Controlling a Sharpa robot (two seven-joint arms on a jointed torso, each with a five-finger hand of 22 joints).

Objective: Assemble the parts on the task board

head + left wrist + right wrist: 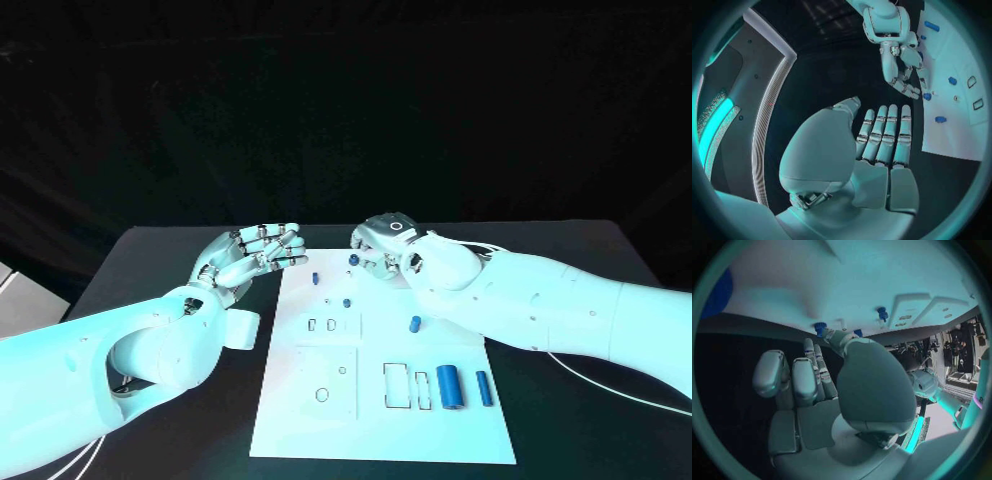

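Parts (pixel 450 387) near board (pixel 289 420) edge (right)

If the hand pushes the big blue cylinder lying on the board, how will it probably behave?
The big blue cylinder lies on its round side on the flat task board, so it will probably roll sideways. It looks rigid, likely light, and its smooth surface may slip between fingers.

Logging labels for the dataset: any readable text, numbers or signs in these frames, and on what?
None readable.
The task board carries only black slot outlines, no print.
The right hand has a round dark mark on its back; no characters can be made out.
The left hand shows no lettering.
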